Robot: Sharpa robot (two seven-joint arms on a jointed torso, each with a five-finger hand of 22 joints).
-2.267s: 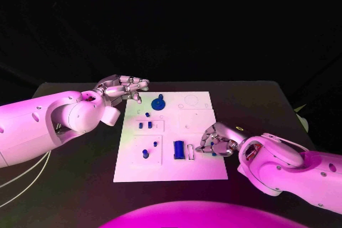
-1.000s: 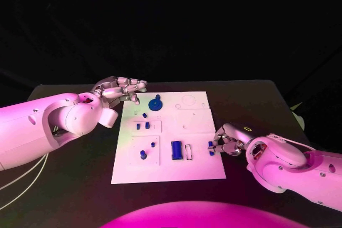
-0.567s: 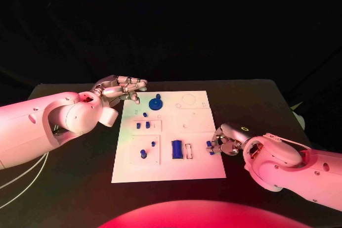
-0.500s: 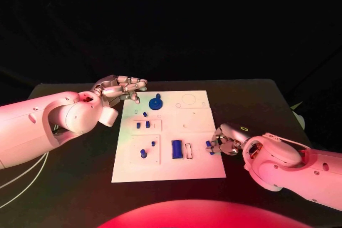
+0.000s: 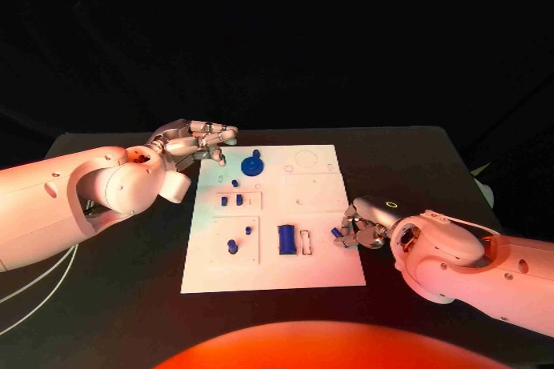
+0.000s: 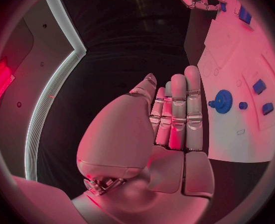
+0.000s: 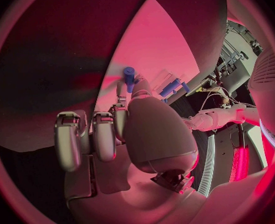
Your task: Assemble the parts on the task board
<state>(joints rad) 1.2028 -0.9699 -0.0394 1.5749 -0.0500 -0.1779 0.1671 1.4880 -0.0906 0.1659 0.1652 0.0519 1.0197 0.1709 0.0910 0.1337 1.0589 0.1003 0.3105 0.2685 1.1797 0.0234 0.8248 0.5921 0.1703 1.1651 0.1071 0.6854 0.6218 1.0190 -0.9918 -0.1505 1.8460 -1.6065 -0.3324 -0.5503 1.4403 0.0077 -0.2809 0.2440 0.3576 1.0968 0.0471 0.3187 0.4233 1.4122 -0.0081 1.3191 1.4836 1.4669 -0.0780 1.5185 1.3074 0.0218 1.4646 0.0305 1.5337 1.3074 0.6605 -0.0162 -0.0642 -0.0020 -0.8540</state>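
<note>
One board, two hands, blue gear

One white board lies on one black table. About nine blue parts show on it: one gear, one block, and roughly seven small pegs. Two hands: left, right.

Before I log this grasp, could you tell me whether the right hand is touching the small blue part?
Touching: in the right wrist view the right hand pinches the small blue part at its fingertips.
</note>
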